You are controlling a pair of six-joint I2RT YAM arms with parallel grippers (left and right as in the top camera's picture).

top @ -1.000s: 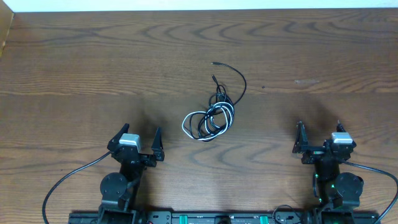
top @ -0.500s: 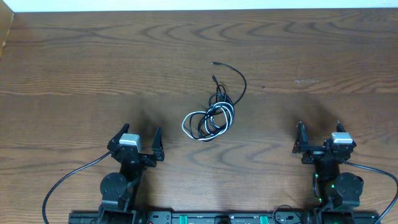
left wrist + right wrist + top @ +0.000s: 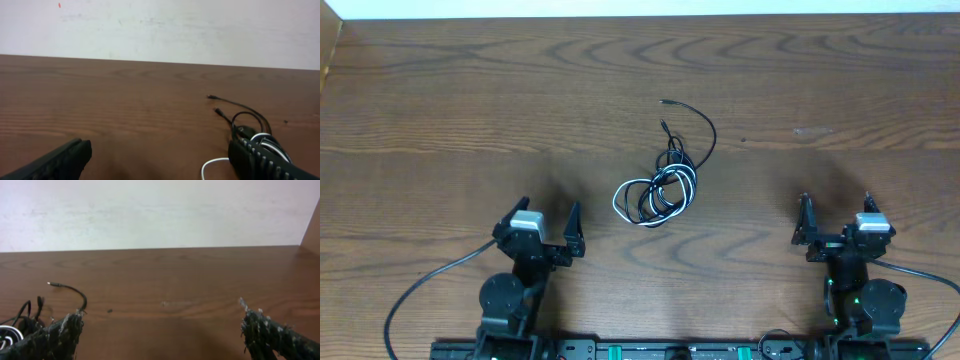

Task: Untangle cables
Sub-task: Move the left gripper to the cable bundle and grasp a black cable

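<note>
While the left pincer [image 3: 549, 208] and right pincer [image 3: 835, 198] gape empty, the cables [image 3: 667, 178] lie seemingly knotted on the table [image 3: 440, 100].

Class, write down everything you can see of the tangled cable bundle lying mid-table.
The cable bundle is a small, loose knot of thin, flexible cords: a white cable coiled in overlapping loops, interwoven with black cable. Black strands reach out on the far side, one in a wide arc, ending in small plug ends. It lies flat and slack on the wooden table, between the two arms; nothing else touches it.
</note>
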